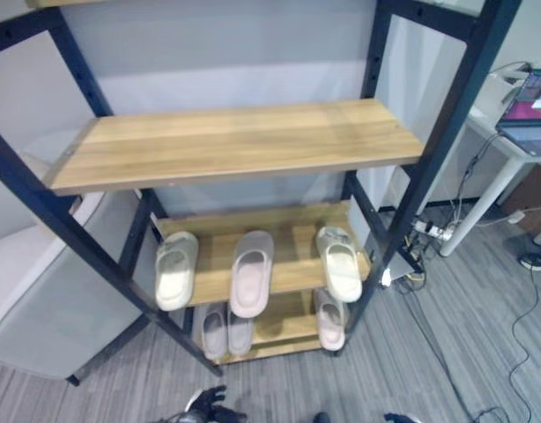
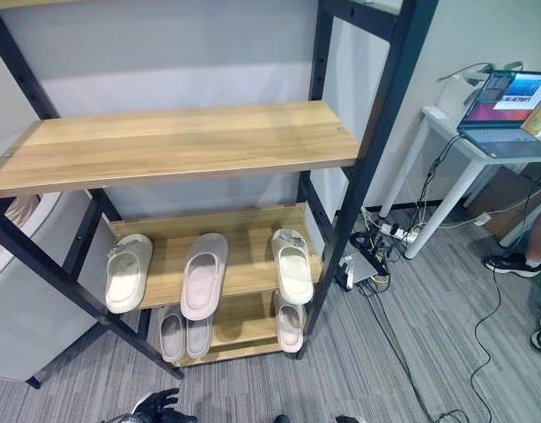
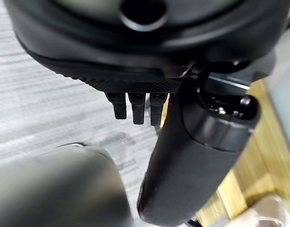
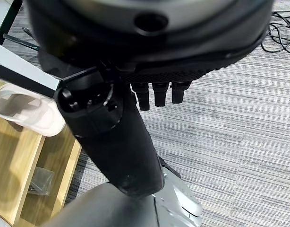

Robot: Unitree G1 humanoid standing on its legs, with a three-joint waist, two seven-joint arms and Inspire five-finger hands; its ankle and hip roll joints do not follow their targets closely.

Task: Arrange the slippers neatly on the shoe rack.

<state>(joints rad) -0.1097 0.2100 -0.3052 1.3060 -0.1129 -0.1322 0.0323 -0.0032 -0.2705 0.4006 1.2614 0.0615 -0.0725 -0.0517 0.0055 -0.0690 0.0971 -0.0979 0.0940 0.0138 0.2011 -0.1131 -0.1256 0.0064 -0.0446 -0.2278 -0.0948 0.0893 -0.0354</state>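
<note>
The shoe rack (image 1: pixel 244 145) stands ahead, with a bare upper shelf and two lower shelves carrying the slippers.

Middle shelf, from 9 to 3 o'clock:
- a cream slipper (image 1: pixel 176 269);
- a pale pink slipper (image 1: pixel 252 272);
- a second cream slipper (image 1: pixel 339 263).

All three hang their heels over the front edge and point in slightly different directions.

Bottom shelf:
- a pair of grey slippers (image 1: pixel 222 330) side by side at the 7 o'clock corner;
- a single pink slipper (image 1: pixel 330 319) towards 5 o'clock.

The left hand (image 3: pixel 135 106) hangs low over the grey carpet (image 4: pixel 239 123), with relaxed fingers holding nothing. The right hand (image 4: pixel 159 94) also hangs released and empty, near the rack's lower corner.

Step in hand: judged as between grasps; no slipper is engaged. The pairs are split and the alignment is uneven, so the arrangement looks unfinished.

Next move: probably a low reach to the middle shelf to take one cream slipper, set it beside its mate and square both to the shelf edge. The front uprights and upper shelf restrict the approach.
</note>
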